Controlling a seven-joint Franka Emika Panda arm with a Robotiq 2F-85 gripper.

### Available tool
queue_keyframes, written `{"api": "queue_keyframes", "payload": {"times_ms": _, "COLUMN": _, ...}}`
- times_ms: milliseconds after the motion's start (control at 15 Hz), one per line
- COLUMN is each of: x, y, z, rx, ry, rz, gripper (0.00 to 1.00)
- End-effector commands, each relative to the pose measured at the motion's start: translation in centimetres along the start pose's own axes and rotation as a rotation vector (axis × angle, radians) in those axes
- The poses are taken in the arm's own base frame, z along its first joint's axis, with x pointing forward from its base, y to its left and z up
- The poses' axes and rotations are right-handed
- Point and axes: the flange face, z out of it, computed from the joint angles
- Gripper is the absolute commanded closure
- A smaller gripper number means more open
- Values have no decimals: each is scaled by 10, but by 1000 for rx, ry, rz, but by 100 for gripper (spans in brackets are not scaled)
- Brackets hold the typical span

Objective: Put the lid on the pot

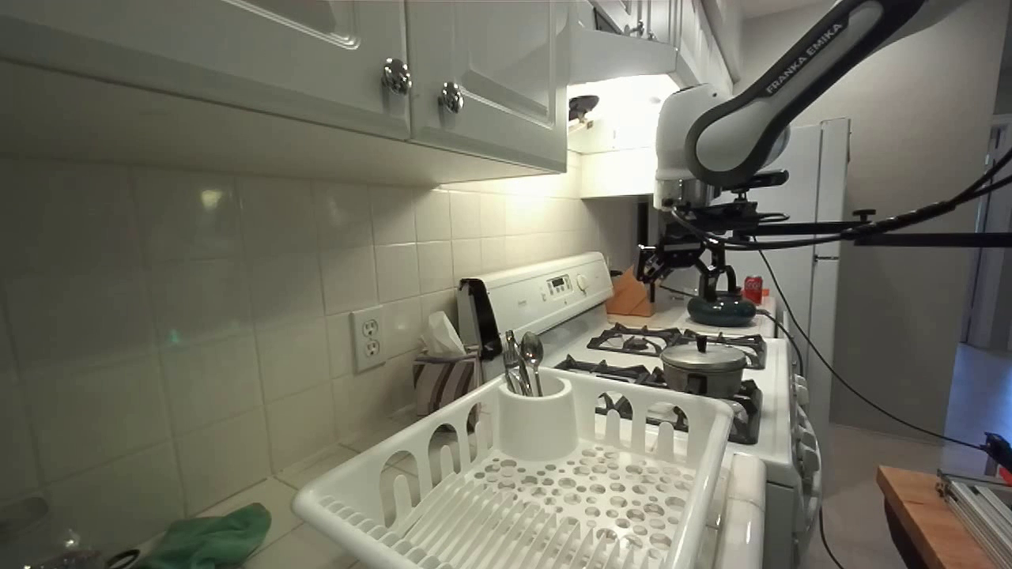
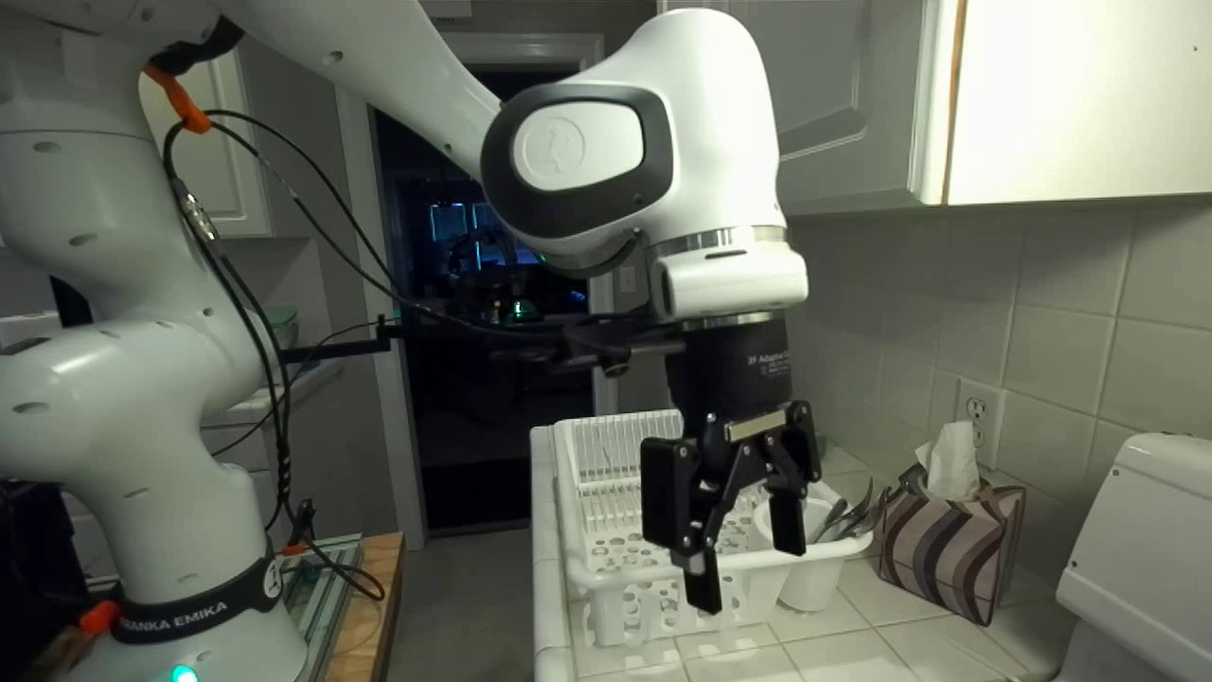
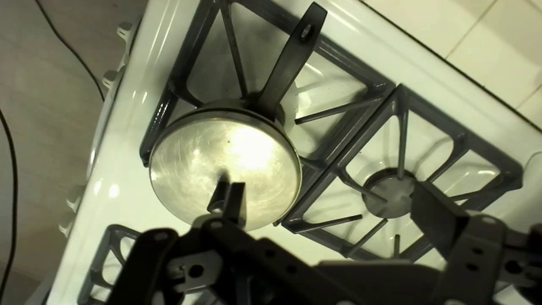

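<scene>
In an exterior view, nearest at the left, a crumpled green cloth (image 1: 213,537) lies on the tiled counter (image 1: 291,547). To its right stands a white dish rack (image 1: 711,420), with a round cup (image 1: 538,427) at its far end holding metal cutlery (image 1: 532,349). Left of the cup, near the wall (image 1: 213,316), is a striped tissue box (image 1: 445,387) with a tissue sticking up.

Past the rack comes the white stove (image 1: 779,387). The pot (image 1: 723,386) sits on the near right grate (image 3: 175,82), and the lid (image 1: 721,359) is on top of it, looking level, its small black knob (image 1: 701,343) pointing up. In the wrist view the pot's long black handle (image 3: 292,63) reaches out over that grate.

Above the stove the gripper (image 2: 746,566) hangs from the robot arm (image 1: 731,150), its fingers (image 3: 237,201) pointing down. They are spread wide apart, and the gripper has hold of nothing. In the wrist view one finger crosses in front of the lid; in an exterior view both are higher up, apart from it.

Beyond the stove, a brown block (image 1: 630,299) stands at the left, a dark green kettle (image 1: 721,310) to its right, and a red can (image 1: 753,288) just behind the kettle. Farthest, at the right, is a white fridge (image 1: 832,182).
</scene>
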Motion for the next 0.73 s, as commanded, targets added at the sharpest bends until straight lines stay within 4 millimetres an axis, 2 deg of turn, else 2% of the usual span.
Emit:
{"api": "queue_keyframes", "payload": {"times_ms": 0, "x": -34, "y": -9, "z": -21, "rx": -17, "ry": 32, "rz": -166, "gripper": 0}}
{"api": "queue_keyframes", "payload": {"times_ms": 267, "x": -65, "y": -26, "z": -31, "rx": -10, "ry": 43, "rz": -304, "gripper": 0}}
{"api": "queue_keyframes", "payload": {"times_ms": 333, "x": -49, "y": -31, "z": -23, "rx": -9, "ry": 26, "rz": -245, "gripper": 0}}
{"api": "queue_keyframes", "payload": {"times_ms": 467, "x": -60, "y": -35, "z": -26, "rx": -5, "ry": 30, "rz": -275, "gripper": 0}}
{"api": "queue_keyframes", "payload": {"times_ms": 667, "x": -62, "y": -33, "z": -26, "rx": -6, "ry": 30, "rz": -284, "gripper": 0}}
